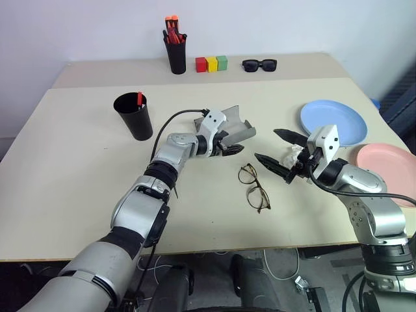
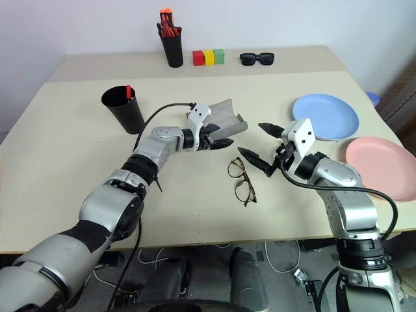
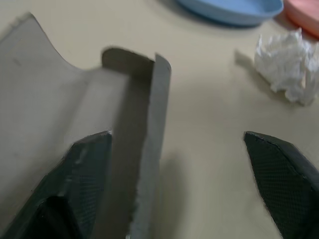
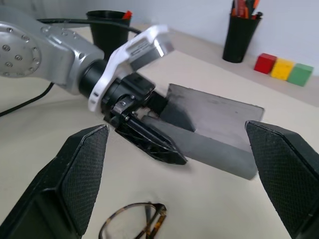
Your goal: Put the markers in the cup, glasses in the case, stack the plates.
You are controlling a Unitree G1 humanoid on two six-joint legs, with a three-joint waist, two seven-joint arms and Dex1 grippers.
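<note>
The grey case point(image 1: 238, 126) lies open at mid-table. My left gripper point(image 1: 230, 145) is open and straddles the case's near wall point(image 3: 152, 149), one finger inside and one outside. The wire-framed glasses point(image 1: 253, 186) lie folded shut on the table just in front of the case. My right gripper point(image 1: 266, 143) hovers open to their right, pointing toward the case, with nothing between its fingers. The black cup point(image 1: 134, 117) stands to the left with a red-ended marker point(image 1: 139, 99) poking out. The blue plate point(image 1: 333, 121) and the pink plate point(image 1: 390, 162) lie apart at the right.
A crumpled white paper point(image 1: 292, 155) lies by my right gripper. At the back stand a black pen holder point(image 1: 175, 52) with orange-red pens, three coloured blocks point(image 1: 211, 64) and black sunglasses point(image 1: 259, 64). The pink plate sits near the table's right edge.
</note>
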